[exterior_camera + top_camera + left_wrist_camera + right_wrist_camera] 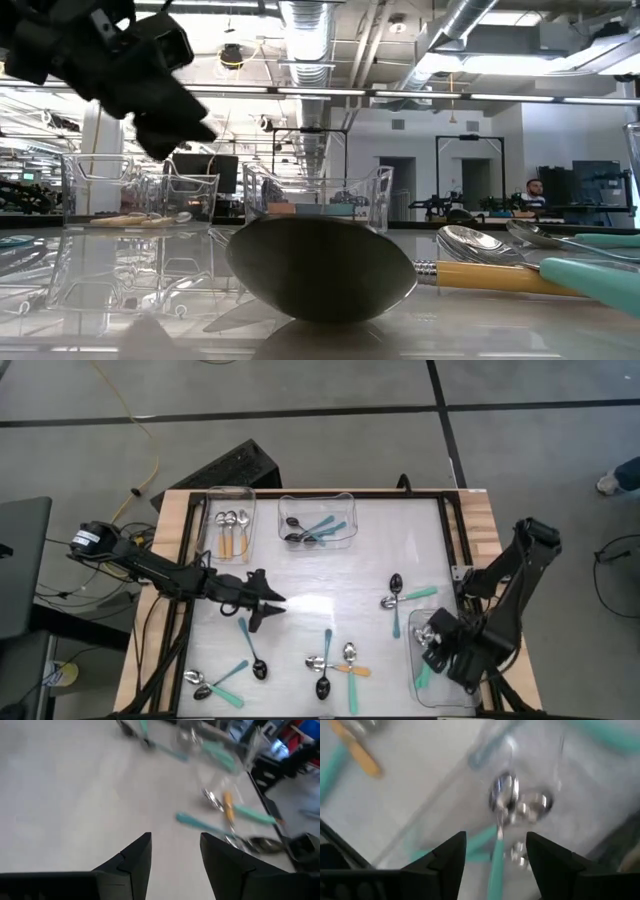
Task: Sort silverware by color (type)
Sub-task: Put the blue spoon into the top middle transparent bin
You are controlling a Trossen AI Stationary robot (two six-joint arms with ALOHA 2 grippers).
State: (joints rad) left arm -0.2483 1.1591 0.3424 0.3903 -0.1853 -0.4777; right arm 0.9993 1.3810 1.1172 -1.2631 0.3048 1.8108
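Note:
Spoons with teal, blue or orange handles lie loose on the white table: a pair (402,597) at the right, a cluster (332,665) near the front edge, one dark-bowled blue spoon (252,647) and a teal-and-blue pair (213,685) at front left. My left gripper (268,612) (175,840) hovers open above bare table left of centre. My right gripper (432,640) (495,840) is open above the clear bin (447,696) at front right. A teal-handled spoon (496,857) lies on the bin floor below the gap, beside other shiny bowls (532,802).
Two clear bins stand at the far edge: one with orange-handled spoons (233,525), one with blue spoons (318,528). In the low view a dark spoon bowl (320,265), an orange handle (480,275) and a teal handle (590,280) lie close. Black frame rails (448,540) border the table.

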